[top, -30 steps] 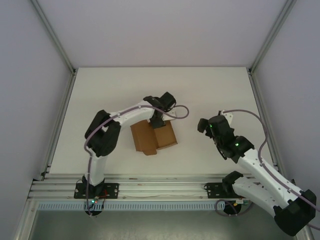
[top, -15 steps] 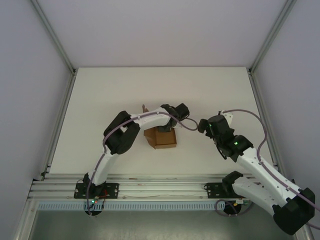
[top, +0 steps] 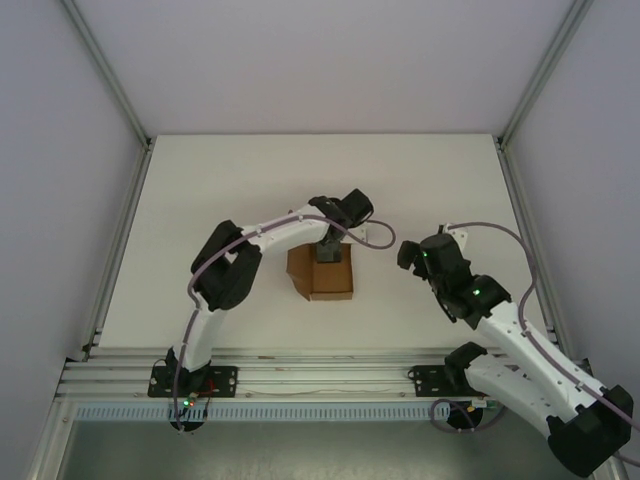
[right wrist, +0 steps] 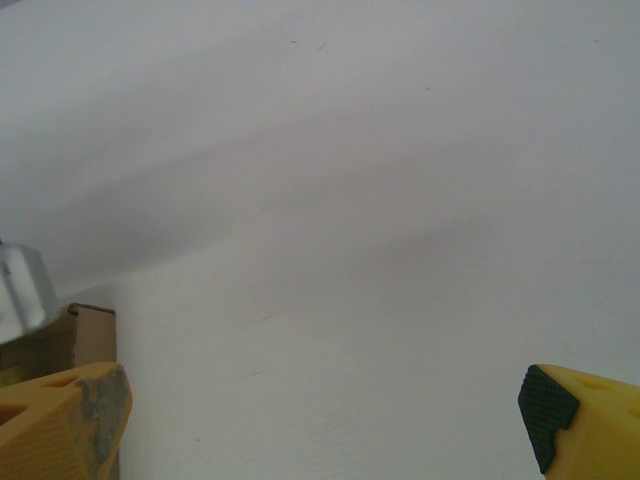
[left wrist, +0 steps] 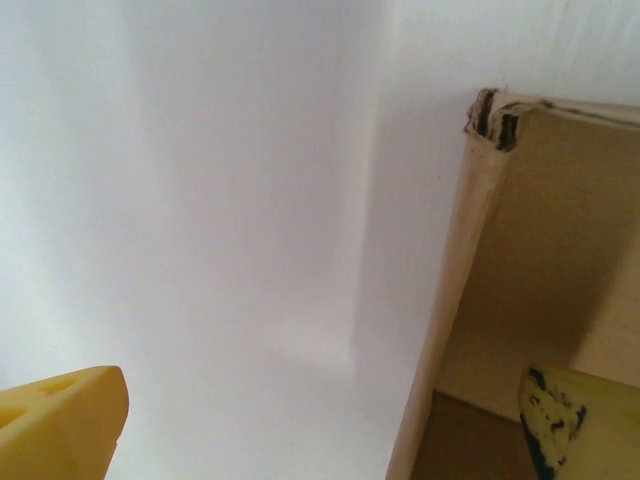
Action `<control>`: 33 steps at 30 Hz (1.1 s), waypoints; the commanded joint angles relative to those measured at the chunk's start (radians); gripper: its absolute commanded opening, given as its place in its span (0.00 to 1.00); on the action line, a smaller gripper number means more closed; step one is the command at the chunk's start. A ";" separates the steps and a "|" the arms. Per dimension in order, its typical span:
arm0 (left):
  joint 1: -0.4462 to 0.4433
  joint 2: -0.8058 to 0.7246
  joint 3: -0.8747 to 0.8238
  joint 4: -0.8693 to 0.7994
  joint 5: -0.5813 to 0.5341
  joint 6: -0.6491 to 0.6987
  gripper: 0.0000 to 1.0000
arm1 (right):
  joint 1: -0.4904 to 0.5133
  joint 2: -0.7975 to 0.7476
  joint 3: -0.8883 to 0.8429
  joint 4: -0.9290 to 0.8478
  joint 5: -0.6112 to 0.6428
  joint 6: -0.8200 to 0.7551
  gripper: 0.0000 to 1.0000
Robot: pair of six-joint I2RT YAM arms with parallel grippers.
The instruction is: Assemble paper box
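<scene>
2 grippers are working here, both spread. Nearest, the R gripper [top: 408, 252] is hanging just right of the paper box [top: 322, 275], fingers wide apart w/ nothing btwn them and not touching it; its wrist cam is catching one box corner at the left edge. The box is sitting mid-table [top: 200, 200] and is now looking compact and squarish. As a sec ago, the panel sticking out to its left is still there, so it's prob. yet to be folded up as a side wall. At the box's far edge the L gripper [top: 328, 248] is pointing down, jaws open and straddling an upright cardboard wall, w/ one finger [left wrist: 575, 420] inside the box and the other [left wrist: 60, 420] outside, not pinching. The L arm is also reaching further right than before. Imo the walls are going up, but w/ the box apparently open-topped, closing flaps are still waiting.
</scene>
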 commanded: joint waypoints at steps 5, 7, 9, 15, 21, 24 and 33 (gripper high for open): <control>0.071 -0.172 0.008 0.043 0.155 -0.082 1.00 | -0.005 -0.020 0.030 -0.002 -0.040 -0.123 1.00; 0.111 -0.244 -0.018 0.118 0.196 -0.170 1.00 | -0.006 -0.011 0.038 0.027 -0.094 -0.177 1.00; 0.155 -0.330 -0.067 0.216 0.221 -0.300 1.00 | -0.006 0.015 0.052 0.066 -0.139 -0.226 1.00; 0.287 -0.621 -0.360 0.464 0.139 -0.882 1.00 | -0.005 0.272 0.170 0.158 -0.460 -0.504 1.00; 0.440 -0.768 -0.637 0.465 0.139 -1.160 1.00 | 0.013 0.710 0.476 0.033 -0.649 -0.949 1.00; 0.474 -0.796 -0.734 0.466 0.137 -1.192 1.00 | 0.032 0.906 0.630 -0.130 -0.712 -1.254 0.96; 0.527 -0.868 -0.847 0.473 0.123 -1.201 1.00 | 0.091 1.281 0.978 -0.338 -0.612 -1.361 0.76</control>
